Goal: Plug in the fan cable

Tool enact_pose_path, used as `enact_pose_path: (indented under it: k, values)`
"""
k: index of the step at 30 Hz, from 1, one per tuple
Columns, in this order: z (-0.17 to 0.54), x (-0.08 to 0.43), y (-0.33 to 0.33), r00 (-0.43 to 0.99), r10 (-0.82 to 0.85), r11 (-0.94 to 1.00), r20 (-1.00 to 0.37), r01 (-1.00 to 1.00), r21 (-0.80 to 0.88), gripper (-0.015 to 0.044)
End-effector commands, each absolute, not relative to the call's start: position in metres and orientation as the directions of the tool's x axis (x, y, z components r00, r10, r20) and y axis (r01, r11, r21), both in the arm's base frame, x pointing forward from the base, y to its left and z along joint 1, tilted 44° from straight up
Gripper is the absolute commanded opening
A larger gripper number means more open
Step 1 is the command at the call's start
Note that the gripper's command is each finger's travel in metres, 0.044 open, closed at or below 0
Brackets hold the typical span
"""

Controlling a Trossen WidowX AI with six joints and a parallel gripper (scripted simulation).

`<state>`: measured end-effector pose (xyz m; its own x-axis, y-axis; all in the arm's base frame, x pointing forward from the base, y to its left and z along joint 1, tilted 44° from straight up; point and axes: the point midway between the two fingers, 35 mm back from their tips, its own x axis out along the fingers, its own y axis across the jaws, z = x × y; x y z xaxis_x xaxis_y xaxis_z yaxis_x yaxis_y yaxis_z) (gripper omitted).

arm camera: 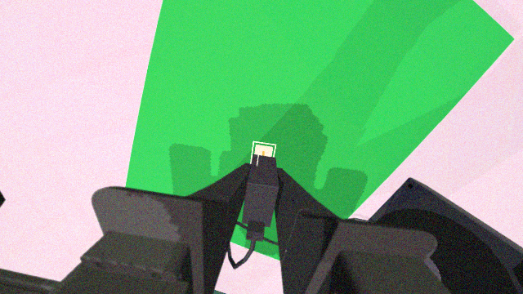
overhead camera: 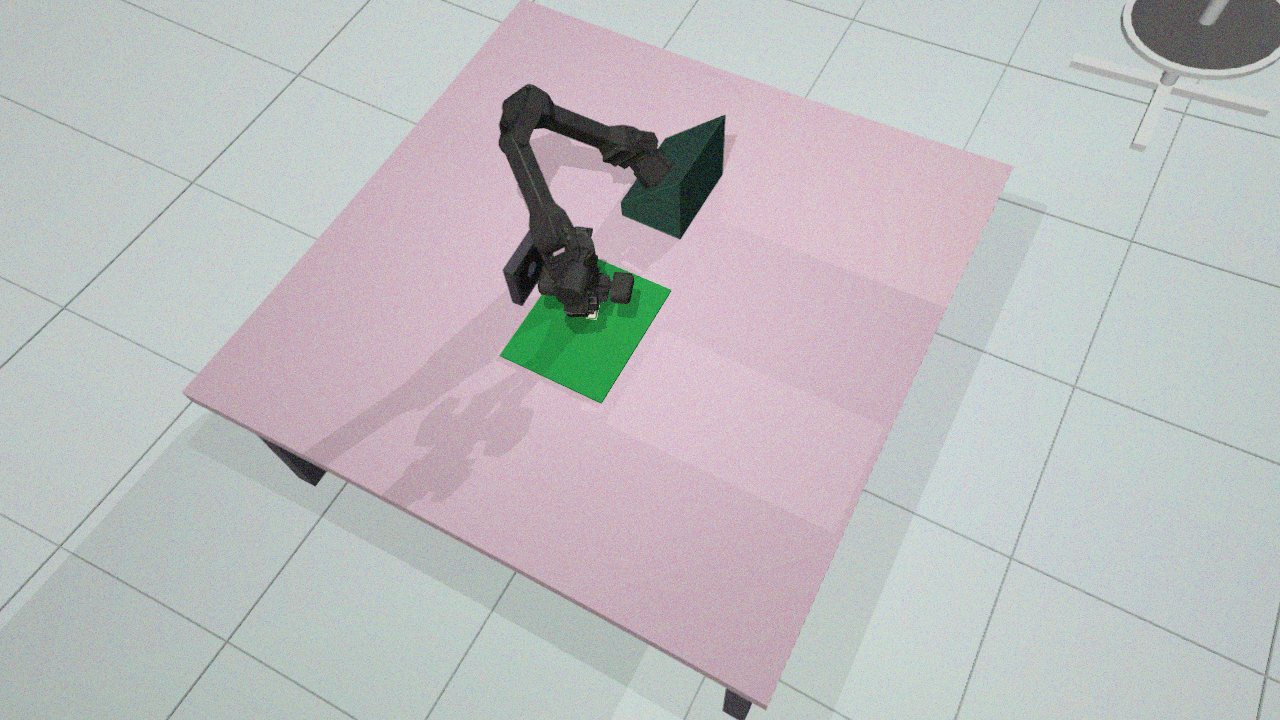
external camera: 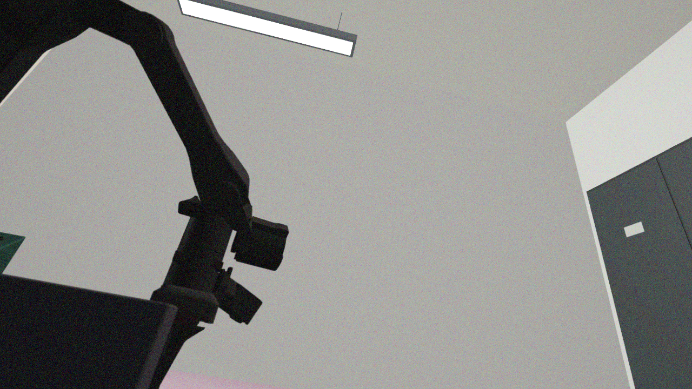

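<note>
My gripper [arm camera: 262, 171] is shut on the fan's dark plug [arm camera: 261, 200], seen in the wrist view between the two fingertips. The plug's thin black cable [arm camera: 245, 258] loops out behind it. The cream fan header [arm camera: 263, 149], with a white outline and one orange pin showing, is on the green board [arm camera: 204, 61] [overhead camera: 590, 371] just past the plug's front end. The plug's end covers the near part of the header. Whether the plug is above the header or partly in it, I cannot tell. In the exterior view the plug and header are hidden.
The dark fan [overhead camera: 520, 268] [arm camera: 462, 241] stands beside the board, close to the arm. A dark green wedge-shaped block [overhead camera: 702, 179] is under the arm's base. The pink table [overhead camera: 760, 402] carries everything. A large dark object [external camera: 72, 333] fills the exterior view's lower left.
</note>
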<state>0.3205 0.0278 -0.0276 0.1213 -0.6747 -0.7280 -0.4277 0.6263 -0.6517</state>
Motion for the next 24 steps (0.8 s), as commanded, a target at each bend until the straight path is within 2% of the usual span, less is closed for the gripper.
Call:
enact_pose_path:
  k: [1, 24]
  values:
    - [-0.0284, 0.3194, 0.0263, 0.122, -0.679, 0.620, -0.724, -0.433, -0.654, 0.0000]
    - [-0.0311, 0.3187, 0.0236, 0.122, -0.679, 0.620, -0.724, -0.434, -0.654, 0.0000]
